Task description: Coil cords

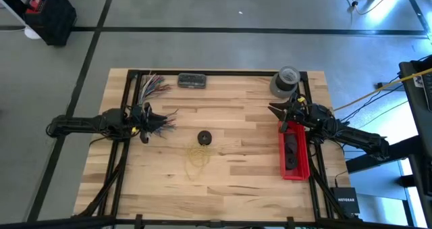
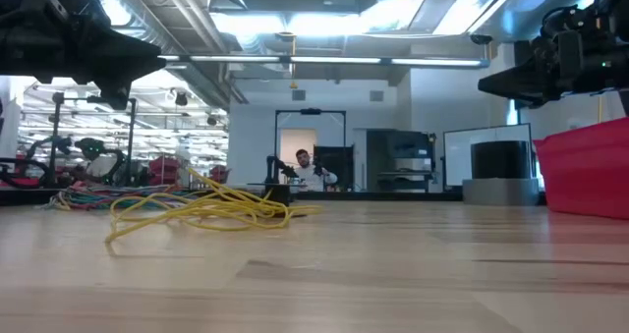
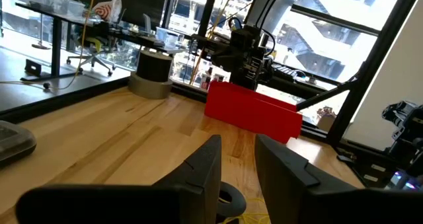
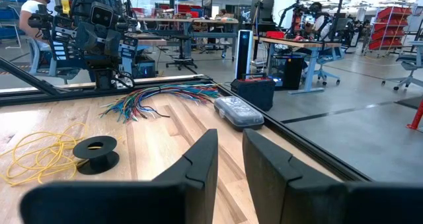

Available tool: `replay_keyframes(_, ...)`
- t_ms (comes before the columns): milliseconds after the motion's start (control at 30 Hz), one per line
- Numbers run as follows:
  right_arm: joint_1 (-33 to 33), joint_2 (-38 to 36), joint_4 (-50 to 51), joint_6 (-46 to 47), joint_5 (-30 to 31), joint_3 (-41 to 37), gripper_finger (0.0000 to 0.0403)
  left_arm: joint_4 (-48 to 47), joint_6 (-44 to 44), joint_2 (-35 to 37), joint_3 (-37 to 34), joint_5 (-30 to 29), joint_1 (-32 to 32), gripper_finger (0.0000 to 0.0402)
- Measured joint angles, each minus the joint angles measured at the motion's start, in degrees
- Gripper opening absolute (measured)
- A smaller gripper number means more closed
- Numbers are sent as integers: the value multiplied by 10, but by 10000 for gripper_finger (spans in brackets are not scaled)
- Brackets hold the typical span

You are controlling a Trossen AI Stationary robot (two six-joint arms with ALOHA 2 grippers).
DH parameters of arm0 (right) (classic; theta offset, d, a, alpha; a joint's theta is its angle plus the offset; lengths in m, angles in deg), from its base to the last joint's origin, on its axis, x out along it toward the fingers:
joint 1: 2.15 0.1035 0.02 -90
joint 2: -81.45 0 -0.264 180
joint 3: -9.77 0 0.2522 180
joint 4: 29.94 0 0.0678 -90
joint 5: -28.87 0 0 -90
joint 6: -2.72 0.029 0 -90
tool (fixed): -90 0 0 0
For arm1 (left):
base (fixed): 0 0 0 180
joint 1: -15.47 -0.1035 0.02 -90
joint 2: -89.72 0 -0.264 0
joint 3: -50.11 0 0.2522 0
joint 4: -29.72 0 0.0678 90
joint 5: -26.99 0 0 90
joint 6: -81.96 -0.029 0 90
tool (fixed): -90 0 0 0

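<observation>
On table's left edge: left gripper (image 1: 164, 118), raised above the wood, fingers (image 3: 201, 174) a narrow gap apart, holding nothing, touching nothing. Just past its tip, toward table's far left corner: 1 bundle of multicoloured wires (image 1: 152, 84), fanned out flat. Along far edge, right of bundle: 1 flat grey case (image 1: 192, 81), lying flat.

Mid-table: 1 black spool (image 1: 204, 137), flat on its flange, standing apart from both grippers. Just beside it on near side: the cords (image 1: 198, 156), 1 loose yellow tangle, uncoiled, spread on bare wood; no. of separate strands in tangle: can't tell. In low view, tangle (image 2: 201, 210) seen sprawled w/ loops lifting off the surface. In right wrist view, spool (image 4: 96, 152) next to tangle (image 4: 36, 154), touching or nearly so.

Far right corner: 1 stack of 2 rolls (image 1: 286, 81), black on top of wider grey, lying flat. Near it: right gripper (image 1: 275, 109), hovering over top end of 1 red bin (image 1: 294, 169); fingers (image 4: 198, 164) slightly parted, small gap, nothing between them. Inside bin: dark round items, approx. 2, count not sure. Right gripper well apart from cords.

In room behind table, low view: 1 person (image 2: 309, 168), far off.
</observation>
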Motion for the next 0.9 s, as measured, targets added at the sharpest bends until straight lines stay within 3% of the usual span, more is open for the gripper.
replay_keyframes(900, 0, 0, -11, 0, 2, 0, 76, 0, 0, 0, 0, 0, 0, 86)
